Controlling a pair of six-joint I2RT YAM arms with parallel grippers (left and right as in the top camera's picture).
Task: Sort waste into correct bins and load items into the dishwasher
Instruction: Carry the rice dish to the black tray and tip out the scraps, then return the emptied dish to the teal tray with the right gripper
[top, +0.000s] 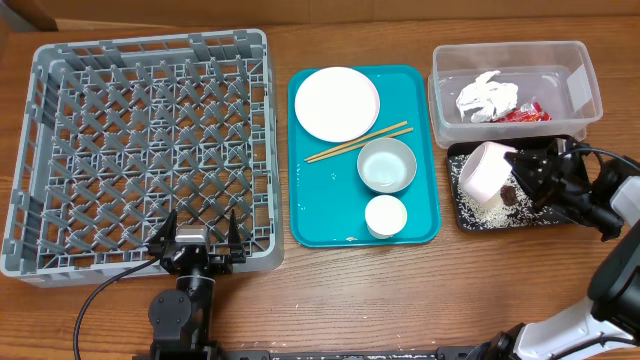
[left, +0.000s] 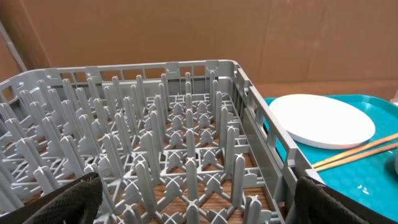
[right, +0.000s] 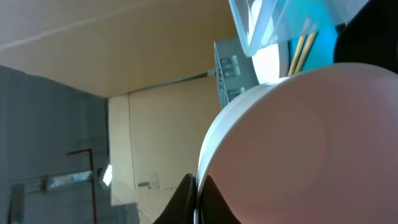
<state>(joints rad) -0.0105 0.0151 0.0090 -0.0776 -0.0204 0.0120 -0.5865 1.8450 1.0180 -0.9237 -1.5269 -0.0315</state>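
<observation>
My right gripper (top: 515, 168) is shut on the rim of a white bowl (top: 485, 168) and holds it tipped on its side over the black tray (top: 470, 212), where loose rice grains (top: 478, 213) and a brown scrap (top: 512, 195) lie. In the right wrist view the bowl (right: 311, 143) fills the lower right of the frame, its rim pinched between my fingers (right: 198, 202). The clear tub (top: 575, 55) holds the crumpled napkin (top: 487, 97) and the red-and-silver wrapper (top: 522, 114). My left gripper (top: 196, 240) is open and empty at the grey dish rack's (top: 60, 60) front edge; the rack (left: 161, 124) has nothing in it.
The teal tray (top: 310, 225) between the rack and the bins carries a round white plate (top: 337, 103), two chopsticks (top: 357, 142), a white bowl (top: 386, 164) and a small white cup (top: 385, 215). The plate (left: 320, 119) and chopsticks (left: 357, 151) also show in the left wrist view.
</observation>
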